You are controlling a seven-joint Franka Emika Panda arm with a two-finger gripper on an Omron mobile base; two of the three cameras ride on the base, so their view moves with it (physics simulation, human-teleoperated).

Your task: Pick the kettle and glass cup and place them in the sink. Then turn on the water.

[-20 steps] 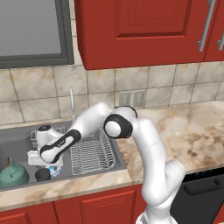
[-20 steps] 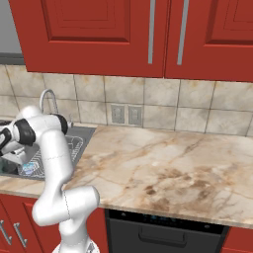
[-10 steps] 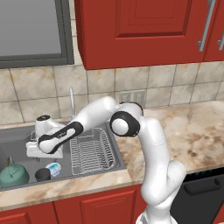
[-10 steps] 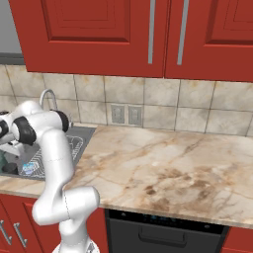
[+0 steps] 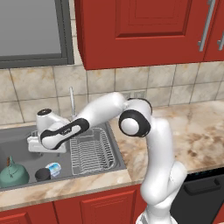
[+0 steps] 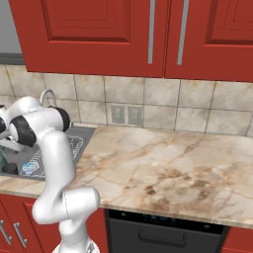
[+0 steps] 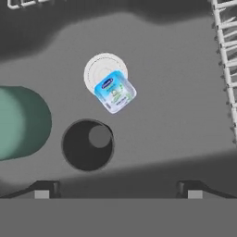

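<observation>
The teal kettle stands in the front left of the dark grey sink. In the hand view the kettle sits at the left edge. The dark glass cup stands upright just right of it on the basin floor, and the hand view looks down into the cup. My gripper hovers over the basin above the cup. The gripper is open, with nothing between its fingertips. No water is in view at the chrome faucet.
A small blue-white squarish container lies by the drain, next to the cup. A wire dish rack fills the right part of the sink. Marble counter stretches to the right, under red cabinets.
The hand has lifted up and away from the cup, which stays standing in the sink. The jaws remain wide.
</observation>
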